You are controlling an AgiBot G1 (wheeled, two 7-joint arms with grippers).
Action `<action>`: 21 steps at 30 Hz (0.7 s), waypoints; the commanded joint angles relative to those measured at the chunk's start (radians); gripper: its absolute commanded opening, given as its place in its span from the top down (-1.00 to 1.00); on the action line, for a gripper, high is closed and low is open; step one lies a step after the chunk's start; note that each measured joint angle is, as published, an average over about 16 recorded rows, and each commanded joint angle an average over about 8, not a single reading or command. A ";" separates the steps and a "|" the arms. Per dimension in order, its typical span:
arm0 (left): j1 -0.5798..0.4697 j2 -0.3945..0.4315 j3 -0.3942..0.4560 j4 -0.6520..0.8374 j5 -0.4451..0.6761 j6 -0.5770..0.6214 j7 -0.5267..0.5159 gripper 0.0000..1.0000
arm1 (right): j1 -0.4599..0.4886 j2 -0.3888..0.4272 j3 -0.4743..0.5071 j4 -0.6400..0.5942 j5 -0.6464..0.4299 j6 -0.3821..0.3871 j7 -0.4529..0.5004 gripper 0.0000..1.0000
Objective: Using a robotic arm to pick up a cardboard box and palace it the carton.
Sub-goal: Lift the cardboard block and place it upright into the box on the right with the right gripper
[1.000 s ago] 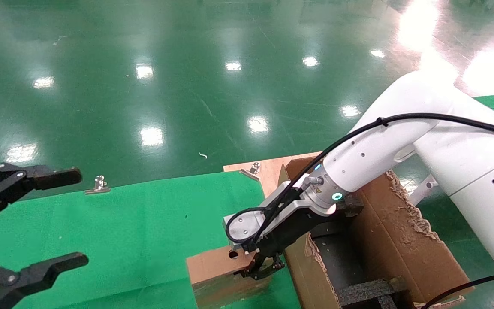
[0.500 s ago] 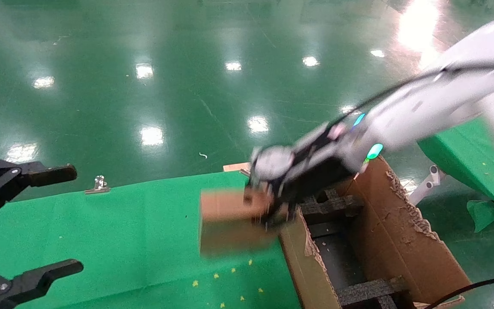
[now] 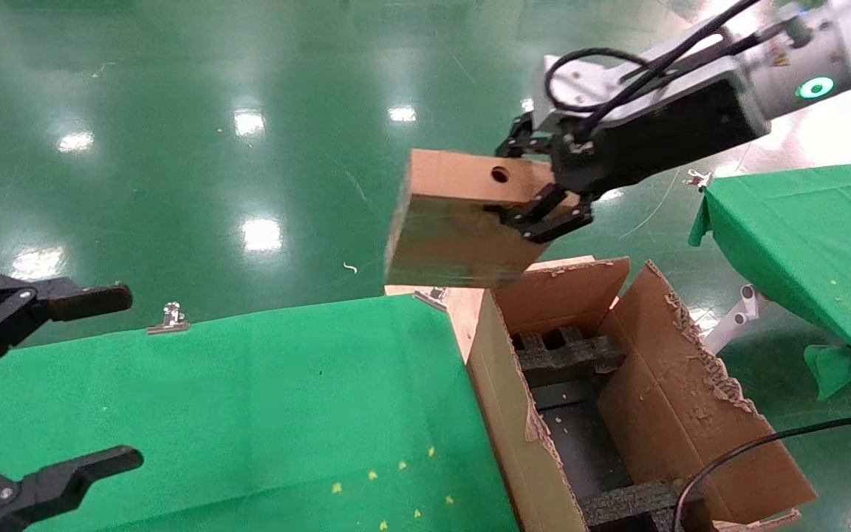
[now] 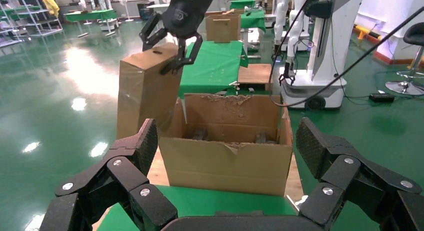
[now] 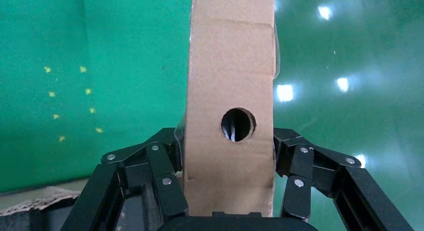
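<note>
Right gripper (image 3: 544, 185) clamped on the box (image 3: 462, 222), one finger on each broad face at the end nearest the round hole; the right wrist view shows both sets of pads (image 5: 170, 163) pressed flat against the cardboard.

Change: a second ago the box sat on the green cloth (image 3: 248, 399) beside the carton (image 3: 691, 414) with the gripper low on it. Half a second ago it was lifting, blurred. Now it hangs high, clear of the cloth, above and beyond the carton's far-left corner. Lift is done; grasp looks secure. Judged remaining: carry it over the opening, lower, release.

Box hangs with its long side running down from the fingers, hole face up toward the head camera. Not yet over the opening, by the head view.

Carton open, flaps ragged. Inside: black foam inserts (image 3: 566, 351) at the far end and another strip (image 3: 632, 499) near the front, dark bare floor between them. No box inside yet.

Left gripper (image 3: 34, 384) parked over the cloth's left edge, fingers wide apart, holding nothing.
</note>
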 commanded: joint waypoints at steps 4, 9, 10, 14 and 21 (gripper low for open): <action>0.000 0.000 0.000 0.000 0.000 0.000 0.000 -1.00 | 0.043 0.046 -0.074 -0.022 0.034 -0.003 -0.007 1.00; 0.000 0.000 0.000 0.000 0.000 0.000 0.000 -1.00 | 0.069 0.129 -0.165 0.001 0.062 -0.005 0.007 1.00; 0.000 0.000 0.000 0.000 0.000 0.000 0.000 -1.00 | 0.075 0.147 -0.184 0.009 0.067 -0.005 0.011 1.00; 0.000 0.000 0.000 0.000 0.000 0.000 0.000 -1.00 | 0.098 0.229 -0.257 0.046 0.088 -0.003 0.034 1.00; 0.000 0.000 0.000 0.000 0.000 0.000 0.000 -1.00 | 0.116 0.351 -0.367 0.099 0.114 0.003 0.058 1.00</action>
